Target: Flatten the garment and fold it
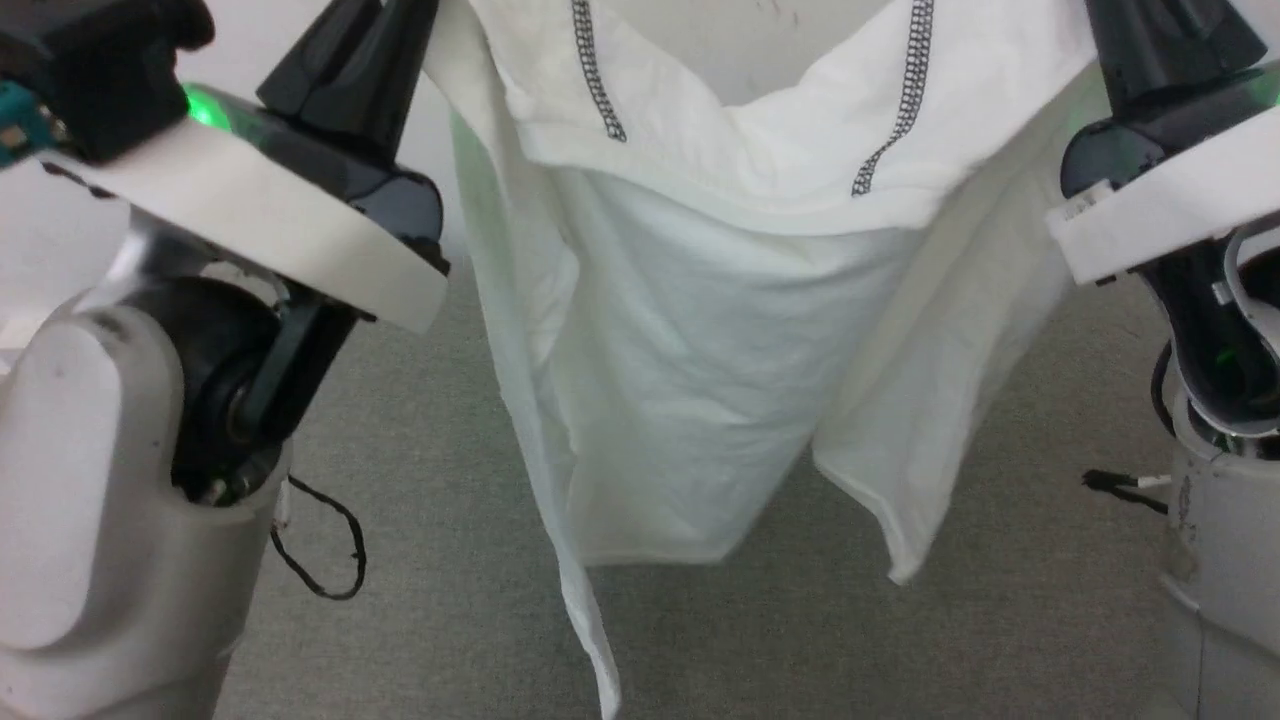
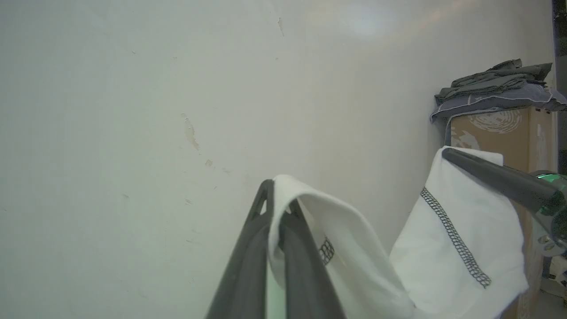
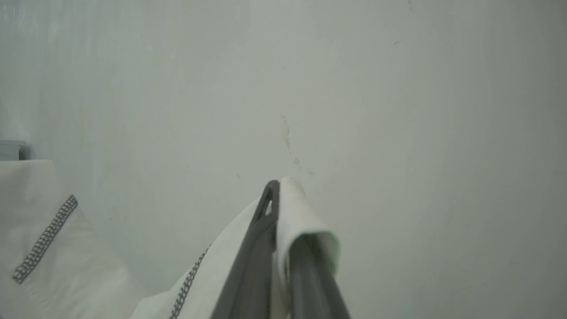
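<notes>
The garment, a white thin shirt with grey-black zigzag seams, hangs spread in the air between my two arms, its lower edge and a sleeve dangling above the grey carpet. In the left wrist view my left gripper is shut on a folded bit of the garment at one shoulder. My right gripper is shut on the garment at the other shoulder. In the head view the left fingers and right fingers rise past the top edge, so their tips are hidden. The right arm's finger also crosses the left wrist view.
A pale scuffed surface lies ahead of both grippers. A cardboard box topped with a stack of folded dark clothes stands at the right of the left wrist view. A loose black cable hangs by my left arm.
</notes>
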You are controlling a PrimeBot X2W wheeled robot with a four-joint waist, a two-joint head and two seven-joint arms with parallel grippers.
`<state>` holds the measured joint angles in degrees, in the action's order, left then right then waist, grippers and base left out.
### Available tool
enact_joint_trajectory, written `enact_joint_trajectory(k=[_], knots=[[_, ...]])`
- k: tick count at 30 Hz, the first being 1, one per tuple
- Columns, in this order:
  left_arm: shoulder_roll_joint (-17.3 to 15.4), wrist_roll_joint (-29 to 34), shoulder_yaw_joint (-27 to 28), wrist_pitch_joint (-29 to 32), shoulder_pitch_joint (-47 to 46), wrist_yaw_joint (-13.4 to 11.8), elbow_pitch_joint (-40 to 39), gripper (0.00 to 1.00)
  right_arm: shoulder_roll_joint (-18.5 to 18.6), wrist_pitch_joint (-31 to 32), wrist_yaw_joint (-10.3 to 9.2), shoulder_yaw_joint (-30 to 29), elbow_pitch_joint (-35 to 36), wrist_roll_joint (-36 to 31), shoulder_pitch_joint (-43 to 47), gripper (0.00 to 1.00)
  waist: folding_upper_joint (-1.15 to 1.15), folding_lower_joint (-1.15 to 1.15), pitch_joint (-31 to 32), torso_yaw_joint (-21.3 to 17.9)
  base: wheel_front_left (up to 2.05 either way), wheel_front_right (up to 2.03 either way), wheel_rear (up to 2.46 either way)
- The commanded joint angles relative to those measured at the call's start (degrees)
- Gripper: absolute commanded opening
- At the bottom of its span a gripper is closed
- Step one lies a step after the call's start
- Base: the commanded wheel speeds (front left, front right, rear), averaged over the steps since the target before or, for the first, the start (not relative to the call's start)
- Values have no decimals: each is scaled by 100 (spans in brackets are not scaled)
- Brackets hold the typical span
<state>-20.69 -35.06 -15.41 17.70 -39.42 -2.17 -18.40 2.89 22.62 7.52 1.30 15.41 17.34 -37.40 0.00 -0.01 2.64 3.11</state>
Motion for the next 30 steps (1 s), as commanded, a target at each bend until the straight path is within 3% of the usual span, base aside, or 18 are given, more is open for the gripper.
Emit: enact_joint_trajectory(k=[1,6,15,24,30], knots=[[7,-114,55,102,-185,-64,68,0,-1,142,-3,27,26,68,-175,0,0,1,-82,-114,0,0,0],[48,-399,129,400,-519,-89,431,0,-1,681,-3,-54,-188,378,-475,0,0,1,-325,-254,0,0,0],[-90,-353,225,513,-1374,-3,1363,0,-1,1065,-3,-196,-1001,41,-1350,0,0,1,-1282,-517,0,0,0],[-418,229,28,478,-3176,409,2527,0,-1,592,-3,-290,-2336,-648,-3277,0,0,1,-2747,-715,0,0,0],[-573,616,-71,104,-4194,617,3234,0,-1,109,-3,-331,-3057,-1093,-4338,0,0,1,-3587,-679,0,0,0]])
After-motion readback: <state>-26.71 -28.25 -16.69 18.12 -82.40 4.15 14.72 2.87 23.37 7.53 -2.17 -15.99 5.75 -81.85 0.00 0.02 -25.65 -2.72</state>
